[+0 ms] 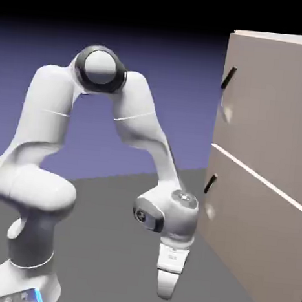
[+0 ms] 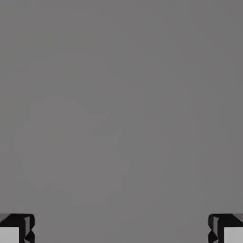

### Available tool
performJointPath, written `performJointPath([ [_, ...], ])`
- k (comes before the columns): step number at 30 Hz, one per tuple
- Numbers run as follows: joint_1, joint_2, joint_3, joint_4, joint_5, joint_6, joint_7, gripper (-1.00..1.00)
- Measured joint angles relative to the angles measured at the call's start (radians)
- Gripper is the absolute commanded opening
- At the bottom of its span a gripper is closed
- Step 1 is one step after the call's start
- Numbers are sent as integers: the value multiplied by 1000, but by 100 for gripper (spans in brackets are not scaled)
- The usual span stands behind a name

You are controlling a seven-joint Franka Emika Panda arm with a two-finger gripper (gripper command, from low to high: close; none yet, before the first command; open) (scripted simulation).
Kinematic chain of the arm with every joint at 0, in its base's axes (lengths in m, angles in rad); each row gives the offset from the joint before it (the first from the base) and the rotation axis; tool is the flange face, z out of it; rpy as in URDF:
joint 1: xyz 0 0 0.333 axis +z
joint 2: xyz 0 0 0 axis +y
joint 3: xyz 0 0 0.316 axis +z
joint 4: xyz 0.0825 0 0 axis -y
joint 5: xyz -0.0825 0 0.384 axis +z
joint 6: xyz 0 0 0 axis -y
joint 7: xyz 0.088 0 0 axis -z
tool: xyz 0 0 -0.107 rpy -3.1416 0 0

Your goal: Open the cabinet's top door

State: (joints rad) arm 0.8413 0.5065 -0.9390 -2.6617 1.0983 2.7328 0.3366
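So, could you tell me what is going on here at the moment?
A white Franka Panda arm is set to open the top door of the tall beige cabinet, but has not reached it. Its gripper points down at the grey table, low and left of the cabinet, holding nothing; the hand view shows the fingertips wide apart over bare grey. Both doors look shut, and the top door's dark handle is untouched.

The cabinet [image 1: 268, 171] stands on the table [image 1: 112, 241] at the exterior view's right. Its top door [image 1: 275, 107] sits above the lower door [image 1: 255, 241], each with a handle [image 1: 228, 77] near its left edge. The gripper [image 1: 165, 286] hangs low over the table, left of the lower door and apart from it.
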Motion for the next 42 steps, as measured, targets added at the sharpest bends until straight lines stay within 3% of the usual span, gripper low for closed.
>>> performJointPath([
  [34,949,1232,-1075,170,1257,-348,-463,0],
  [40,822,1245,-1074,309,1346,-358,-462,0],
  [41,822,1245,-1074,309,1346,-358,-462,-100],
  [42,822,1245,-1074,309,1346,-358,-462,-100],
])
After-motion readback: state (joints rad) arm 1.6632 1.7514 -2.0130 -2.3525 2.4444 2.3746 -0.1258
